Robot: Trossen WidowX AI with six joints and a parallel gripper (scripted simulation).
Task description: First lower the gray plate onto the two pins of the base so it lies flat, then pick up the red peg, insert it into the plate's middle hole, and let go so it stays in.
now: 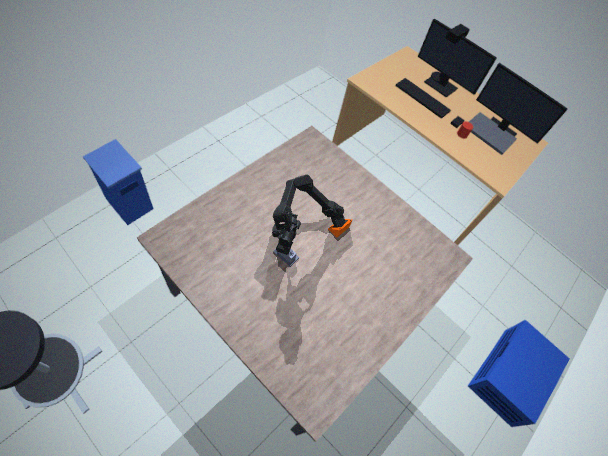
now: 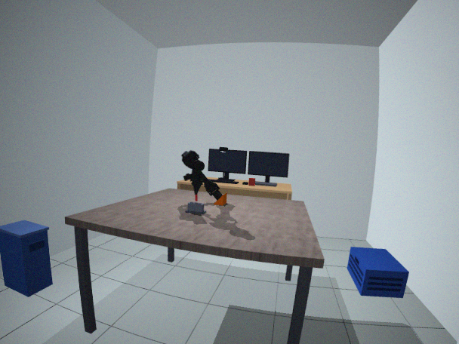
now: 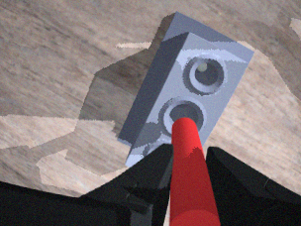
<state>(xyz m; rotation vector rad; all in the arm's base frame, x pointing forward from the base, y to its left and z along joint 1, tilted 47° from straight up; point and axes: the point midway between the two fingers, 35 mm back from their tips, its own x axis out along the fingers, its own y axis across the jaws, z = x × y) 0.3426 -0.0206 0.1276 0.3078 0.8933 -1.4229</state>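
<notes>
Black, your gripper (image 2: pixel 196 193) (image 3: pixel 189 156) is closed around the red peg (image 2: pixel 196 198) (image 3: pixel 190 170), its fingers parted only by the peg's width. You see the peg above the gray plate (image 2: pixel 195 207) (image 3: pixel 223 101), which sits on the base (image 2: pixel 187 212) (image 3: pixel 179 24) on the wooden table (image 1: pixel 350 300) (image 2: pixel 264 230).

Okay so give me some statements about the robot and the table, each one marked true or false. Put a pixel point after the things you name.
The robot's black two-fingered hand (image 3: pixel 189 156) is shut on a cylindrical red peg (image 2: pixel 196 198) (image 3: pixel 190 173). True.

The red peg is fully inside the rectangular gray plate (image 2: pixel 195 207) (image 3: pixel 165 96). False: its tip is above the plate.

In the wrist view, the peg's tip overlaps the plate's middle hole. True.

The arm's wedge-shaped mount (image 1: pixel 340 229) (image 2: pixel 221 200) is green. False: it is orange.

The cylindrical red cup (image 1: pixel 465 130) (image 2: pixel 251 182) stands on the brown table with the arm. False: it is on the light wooden desk (image 1: pixel 400 65) (image 2: pixel 283 187).
</notes>
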